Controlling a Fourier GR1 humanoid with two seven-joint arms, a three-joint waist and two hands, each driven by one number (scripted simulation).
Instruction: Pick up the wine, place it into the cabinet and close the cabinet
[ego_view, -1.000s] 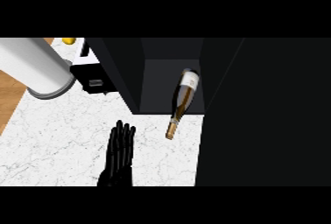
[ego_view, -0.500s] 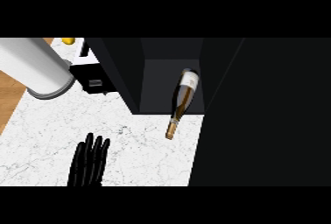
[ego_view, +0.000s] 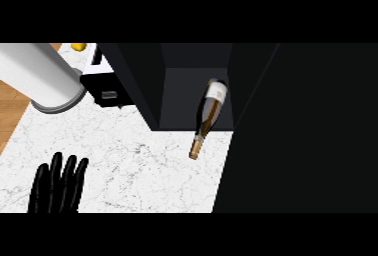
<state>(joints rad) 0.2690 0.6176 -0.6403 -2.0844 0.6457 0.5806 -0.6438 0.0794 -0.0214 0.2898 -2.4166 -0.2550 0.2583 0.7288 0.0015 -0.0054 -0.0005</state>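
Near the counter's (ego_view: 140, 165) front left corner, the left hand (ego_view: 57, 186) moves left with fingers straight, spread flat and holding nothing. Well apart, the wine (ego_view: 207, 116) lies tilted in the open cabinet (ego_view: 193, 80), its neck jutting over the marble beyond the front edge.

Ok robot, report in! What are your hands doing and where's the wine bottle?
Left hand open, low over the counter; right hand out of view. Wine bottle lying in the open cabinet, neck poking out. Nothing blocking it.

Wine bottle (ego_view: 207, 116) on its side, neck out of open cabinet (ego_view: 148, 85)
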